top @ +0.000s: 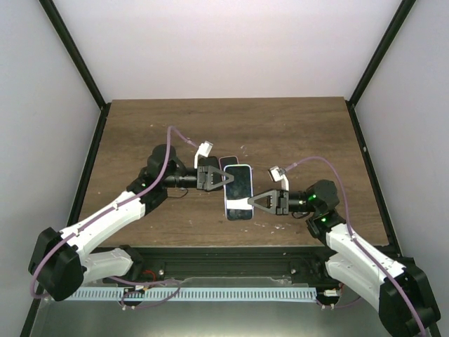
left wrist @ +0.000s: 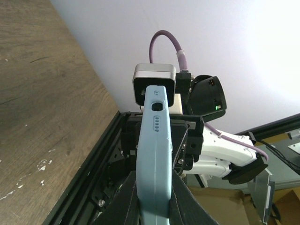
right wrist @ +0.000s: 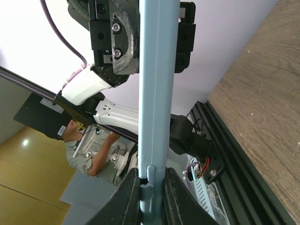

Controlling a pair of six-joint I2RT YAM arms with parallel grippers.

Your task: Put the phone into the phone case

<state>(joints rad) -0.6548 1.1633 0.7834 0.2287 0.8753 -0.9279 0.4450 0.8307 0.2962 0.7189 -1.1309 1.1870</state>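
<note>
A light blue phone case (top: pixel 238 191) is held in the air over the middle of the table, between both grippers. Its upward face is dark and glossy inside the blue rim, like a phone screen. My left gripper (top: pixel 226 177) is shut on its far left edge; the left wrist view shows the case edge (left wrist: pixel 154 154) clamped between the fingers of that gripper (left wrist: pixel 154 180). My right gripper (top: pixel 254 201) is shut on its near right edge; the right wrist view shows the case edge (right wrist: pixel 153 93) running up from that gripper (right wrist: pixel 151 176).
A dark flat object with a pink rim (top: pixel 228 163) shows just behind the held case, partly hidden by the left gripper. The wooden table (top: pixel 295 133) has black rails along its sides and front edge. White walls enclose it.
</note>
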